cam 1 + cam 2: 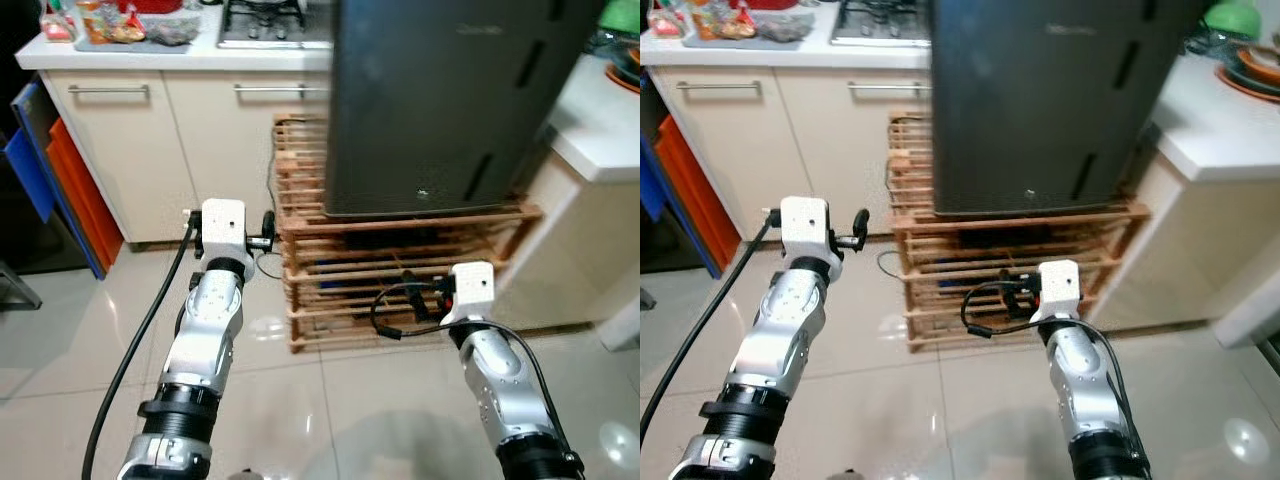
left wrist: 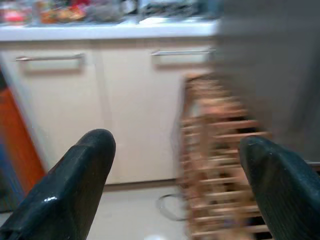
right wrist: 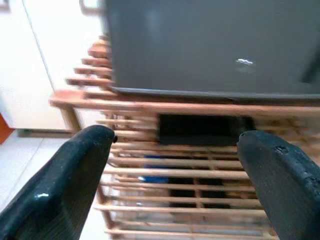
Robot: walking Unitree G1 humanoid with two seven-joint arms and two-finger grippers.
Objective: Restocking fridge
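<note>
The dark fridge (image 1: 450, 100) stands on a slatted wooden rack (image 1: 400, 270) beside the white bench (image 1: 150, 50), both the left claw (image 2: 165, 185) and right claw (image 3: 175, 185) spread wide and empty before it; its stiff, smooth door likely wants a firm edge grip.

The scene is evenly and brightly lit from overhead; soft white glare spots sit on the glossy floor tiles (image 1: 268, 325); the dark fridge (image 1: 450, 100) carries only a dull sheen; the head views are fairly sharp, slightly soft at the top edge; the left wrist view is heavily motion-blurred, the wooden rack (image 2: 220, 155) smeared; the right wrist view is moderately blurred, its near fingers (image 3: 70, 185) fairly sharp.
</note>
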